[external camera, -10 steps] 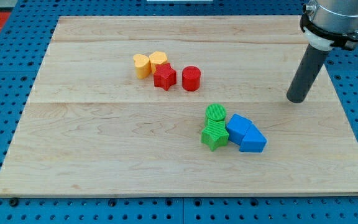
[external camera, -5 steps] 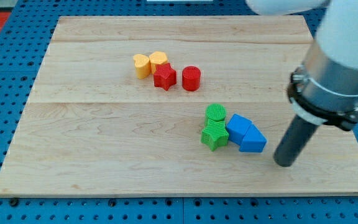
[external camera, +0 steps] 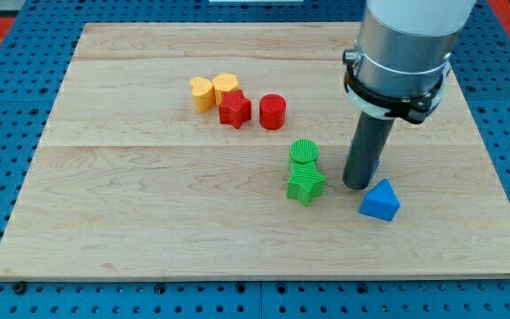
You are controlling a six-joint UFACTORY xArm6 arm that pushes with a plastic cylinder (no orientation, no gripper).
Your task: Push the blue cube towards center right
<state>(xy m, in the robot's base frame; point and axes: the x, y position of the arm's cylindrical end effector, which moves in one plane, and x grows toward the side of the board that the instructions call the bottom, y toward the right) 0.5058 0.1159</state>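
Observation:
The blue cube shows only at its edges in the camera view; the rod stands where it lay a moment ago and hides most of it. My tip (external camera: 358, 185) rests on the board right of the green star block (external camera: 305, 185) and the green cylinder (external camera: 305, 152). A blue triangular block (external camera: 380, 201) lies just to the lower right of my tip, close to it.
A red star block (external camera: 235, 109), a red cylinder (external camera: 273, 112) and two yellow blocks (external camera: 203, 92) (external camera: 226, 84) cluster at the upper middle left. The wooden board (external camera: 149, 213) sits on a blue perforated table.
The rod swung down the right side, then left and up into the blue blocks' spot. The blue cube is now mostly hidden behind the rod. The blue triangular block shifted right. The green blocks nudged slightly up.

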